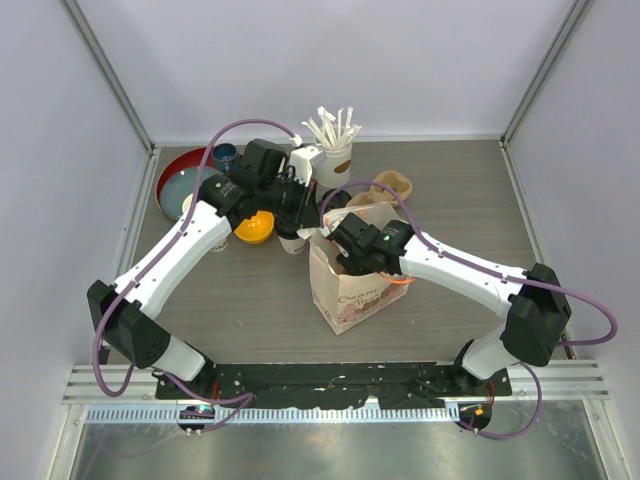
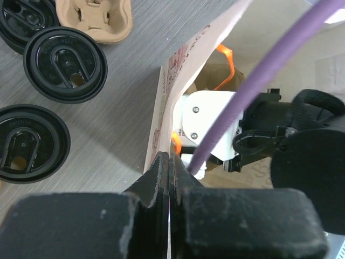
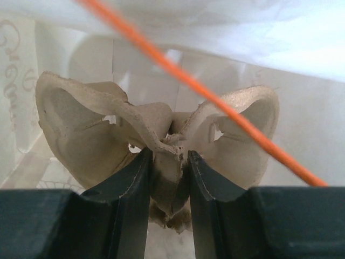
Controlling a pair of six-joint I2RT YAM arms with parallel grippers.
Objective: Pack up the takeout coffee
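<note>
Over the grey tabletop point(image 1: 250, 300), the left gripper point(image 1: 308, 215) and right gripper point(image 1: 345, 258) meet at a white printed paper bag point(image 1: 355, 295). At the left wrist, fingers point(image 2: 153, 183) pinch its rim; black-lidded paper cups point(image 2: 64, 65) stand outside. At the right wrist, fingers point(image 3: 132, 189) clamp a moulded pulp carrier point(image 3: 81, 124) inside. Cups look light, crushable: grip below the lid.

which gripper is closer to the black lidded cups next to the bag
Left. The left gripper pinches the rim of the paper bag, just beside the lidded cups; the right gripper is down inside the bag, clamped on a pulp cup carrier.
</note>
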